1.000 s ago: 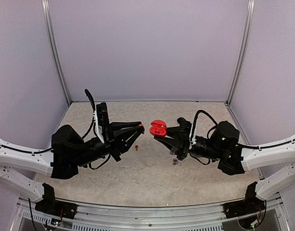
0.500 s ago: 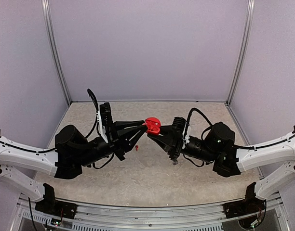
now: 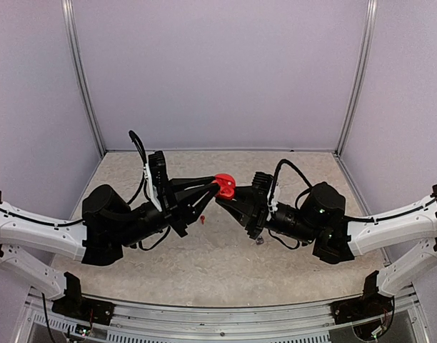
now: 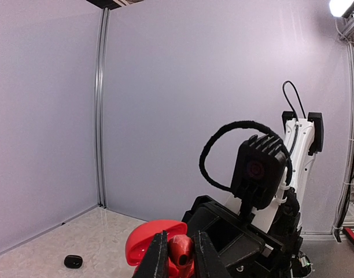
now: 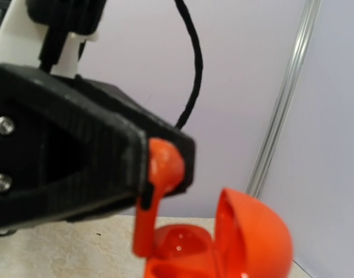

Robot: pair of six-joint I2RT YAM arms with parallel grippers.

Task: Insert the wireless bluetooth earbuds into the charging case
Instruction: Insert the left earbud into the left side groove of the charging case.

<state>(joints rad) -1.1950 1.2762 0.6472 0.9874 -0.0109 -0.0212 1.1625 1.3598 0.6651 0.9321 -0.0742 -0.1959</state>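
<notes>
The red charging case (image 3: 225, 186) hangs above the table's middle with its lid open, and my right gripper (image 3: 230, 199) is shut on it from the right. My left gripper (image 3: 216, 189) comes in from the left, shut on a red earbud (image 4: 180, 252) between its fingers (image 4: 158, 258). In the right wrist view that earbud (image 5: 161, 169) points its stem down at the rim of the case's open cavity (image 5: 180, 240), with the lid (image 5: 255, 231) standing up to the right. My right gripper's own fingers do not show in that view. A second red earbud (image 3: 203, 218) lies on the table below.
A small silver-grey earbud (image 3: 259, 241) lies on the table under the right arm. A small black rounded piece (image 4: 73, 262) sits on the table. Purple walls enclose the stone-patterned table (image 3: 204, 264) on three sides.
Both arms have closed in toward each other. The right gripper carried the red case to the left until it met the earbud held in the left gripper.
</notes>
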